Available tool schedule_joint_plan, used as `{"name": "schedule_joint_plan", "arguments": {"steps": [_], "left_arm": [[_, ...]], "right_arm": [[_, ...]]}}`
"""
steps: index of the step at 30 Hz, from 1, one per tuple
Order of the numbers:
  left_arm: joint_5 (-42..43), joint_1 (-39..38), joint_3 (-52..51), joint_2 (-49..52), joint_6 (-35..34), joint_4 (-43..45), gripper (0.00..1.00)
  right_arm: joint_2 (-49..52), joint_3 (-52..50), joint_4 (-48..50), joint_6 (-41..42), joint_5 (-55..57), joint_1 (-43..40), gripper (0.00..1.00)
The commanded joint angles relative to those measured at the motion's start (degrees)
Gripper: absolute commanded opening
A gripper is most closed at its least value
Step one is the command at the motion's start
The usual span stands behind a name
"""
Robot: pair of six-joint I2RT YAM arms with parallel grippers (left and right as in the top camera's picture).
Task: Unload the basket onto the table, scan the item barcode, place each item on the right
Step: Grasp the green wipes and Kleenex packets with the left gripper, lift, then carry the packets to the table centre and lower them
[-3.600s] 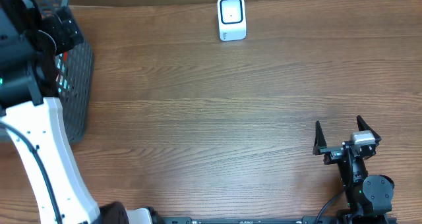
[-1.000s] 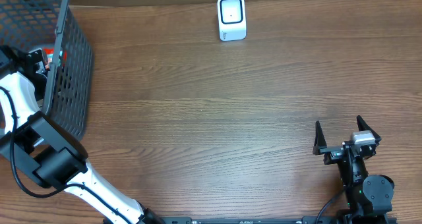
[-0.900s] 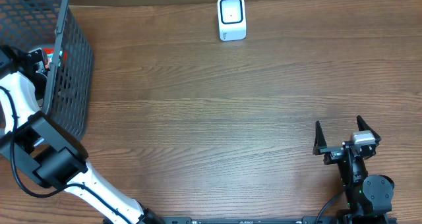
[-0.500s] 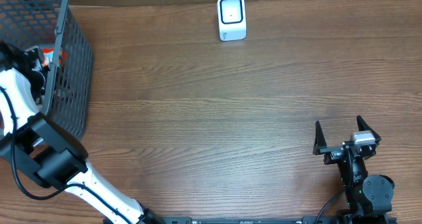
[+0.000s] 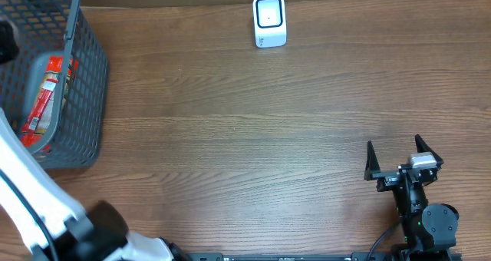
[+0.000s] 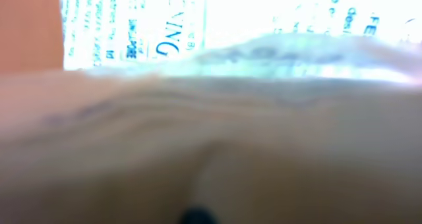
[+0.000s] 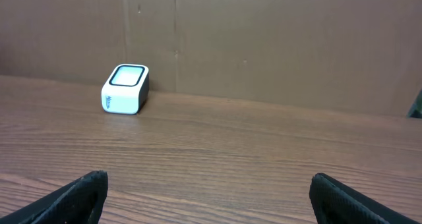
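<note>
A printed packet (image 6: 264,26), white label over a tan crinkled fold, fills the left wrist view right at the jaws and hides the fingers; the gripper is closed on it. In the overhead view only the raised white left arm (image 5: 31,192) and a dark blur at the left edge show. The white scanner (image 5: 269,21) stands at the table's far edge and also shows as the scanner (image 7: 125,89) at the left. My right gripper (image 5: 393,142) rests at the near right, fingers wide apart and empty; the right gripper (image 7: 208,178) points toward the back wall.
A dark mesh basket (image 5: 88,84) stands at the far left with a red packet (image 5: 47,92) lying inside. A brown board closes off the back of the wooden table (image 5: 245,138).
The left arm has moved aside from over the basket and swung off the left edge, uncovering the red packet inside. The right arm has not moved.
</note>
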Motion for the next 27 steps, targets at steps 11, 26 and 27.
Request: {"name": "schedule_joint_plan", "arguments": {"steps": [11, 26, 27], "left_arm": [[4.4, -30.6, 1.3, -12.0, -2.1, -15.8, 0.46], [-1.1, -60.5, -16.2, -5.5, -7.7, -9.9, 0.45], [-1.1, -63.5, -20.1, -4.0, -9.1, -6.8, 0.45]], "right_arm": [[-0.5, -0.6, 0.3, -0.1, -0.3, -0.3, 1.0], [-0.5, -0.6, 0.3, -0.1, -0.3, -0.3, 1.0], [-0.5, -0.6, 0.3, -0.1, -0.3, -0.3, 1.0]]}}
